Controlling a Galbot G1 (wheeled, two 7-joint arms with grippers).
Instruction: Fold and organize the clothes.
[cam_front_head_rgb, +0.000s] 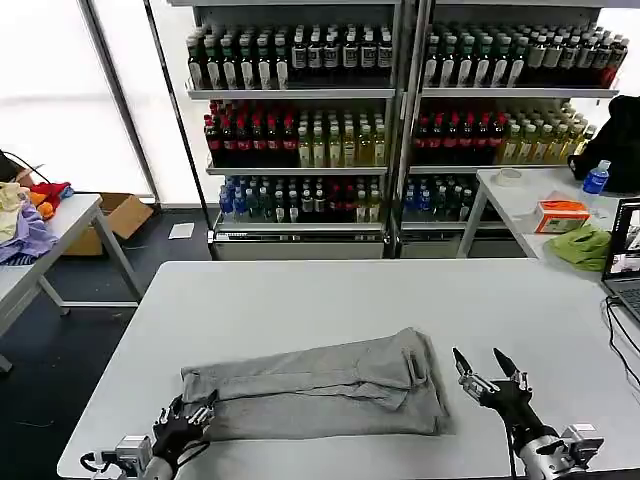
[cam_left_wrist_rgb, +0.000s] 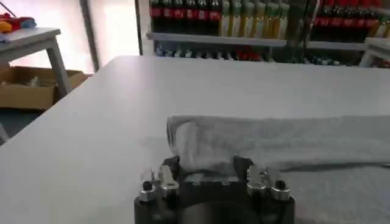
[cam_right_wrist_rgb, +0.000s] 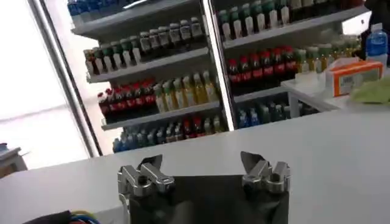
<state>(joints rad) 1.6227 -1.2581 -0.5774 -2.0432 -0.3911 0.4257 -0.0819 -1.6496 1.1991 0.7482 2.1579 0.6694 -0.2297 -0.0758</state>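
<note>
**A:** Starting nearest the robot, what shows at the front edge of the table?

**B:** At seven o'clock the left gripper sits at the near left corner of the grey shirt. Its dark fingers are closed on the cloth's edge, pinching a fold of it. At five o'clock the right gripper stands just beside the shirt's right end, apart from it, its two black pointed fingers spread wide and holding nothing.

**A:** And the shirt itself?

**B:** It lies at six o'clock on the near half of the white table, folded into a long, flattish band running left to right. The fabric is soft, matte, heathered light grey, with shallow creases and a rolled hem at its right end.

**A:** Beyond that?

**B:** The tabletop is smooth and pale with rounded corners. At ten o'clock a side table carries a loose heap of lilac, red and orange cloth, with a cardboard box on the floor beside it. At two o'clock another table holds a crumpled lime-green cloth and an orange box. At twelve o'clock, metal shelves hold rows of plastic bottles.
</note>
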